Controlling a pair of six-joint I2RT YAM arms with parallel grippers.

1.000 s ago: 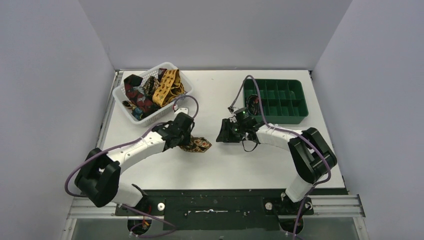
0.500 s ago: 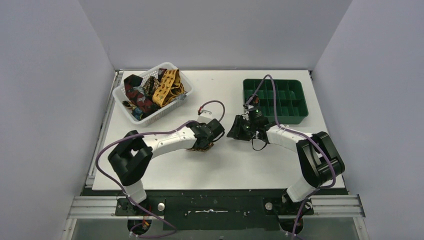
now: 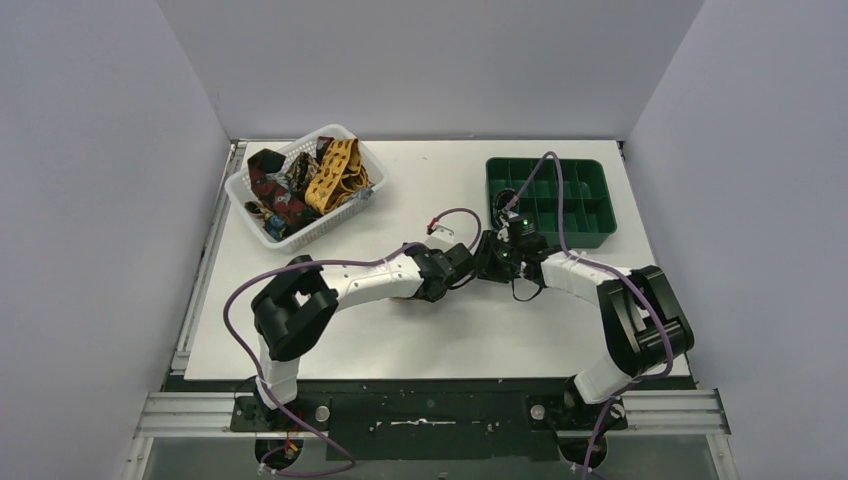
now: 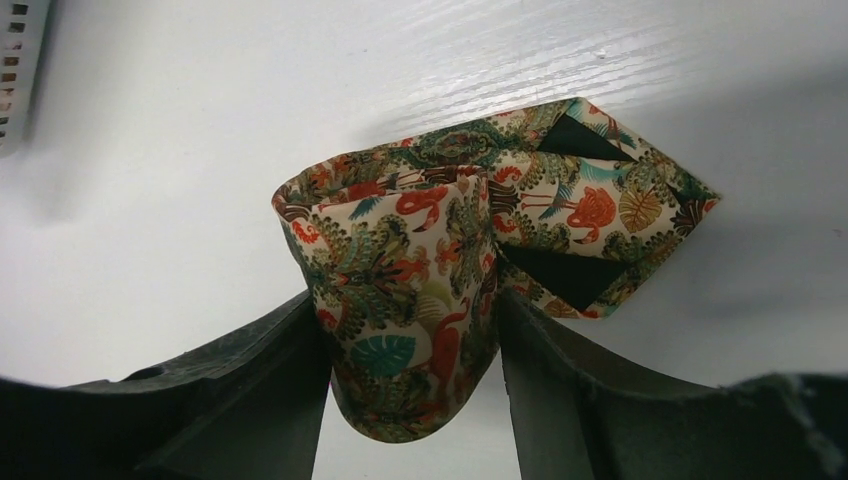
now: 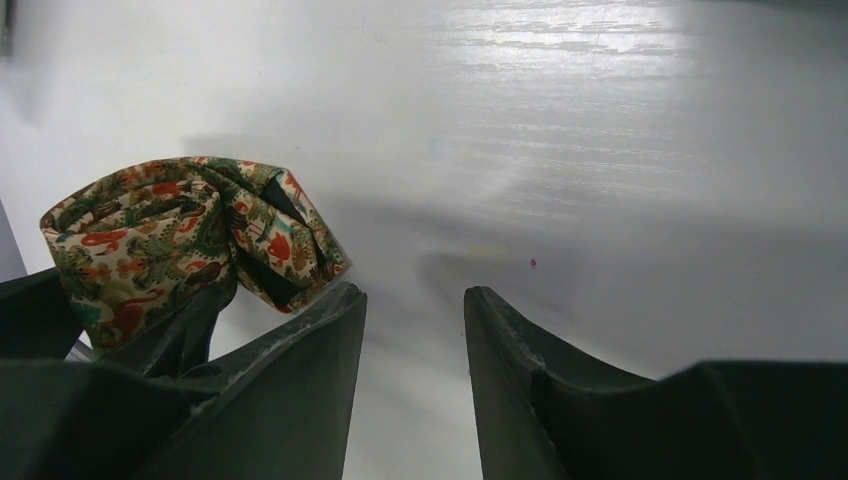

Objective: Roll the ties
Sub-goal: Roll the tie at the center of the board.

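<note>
My left gripper (image 4: 408, 300) is opening around a coiled tie (image 4: 400, 260), cream with a red, green and orange print. Its pointed end (image 4: 610, 210) sticks out to the right, just above the white table. The same coil shows at the left of the right wrist view (image 5: 150, 240). My right gripper (image 5: 412, 292) is open and empty, just right of the coil and apart from it. In the top view the left gripper (image 3: 458, 262) and right gripper (image 3: 488, 262) meet tip to tip at mid-table and hide the coil. More ties, dark red (image 3: 275, 185) and mustard yellow (image 3: 335, 175), lie loose in a basket.
The white basket (image 3: 236, 190) stands at the back left. A green compartment tray (image 3: 590, 235) stands at the back right, just behind the right arm. Purple cables loop above both wrists.
My left gripper has carried the coiled tie to the right, from left of centre to mid-table. My right gripper has backed off to the right, staying just ahead of it.
</note>
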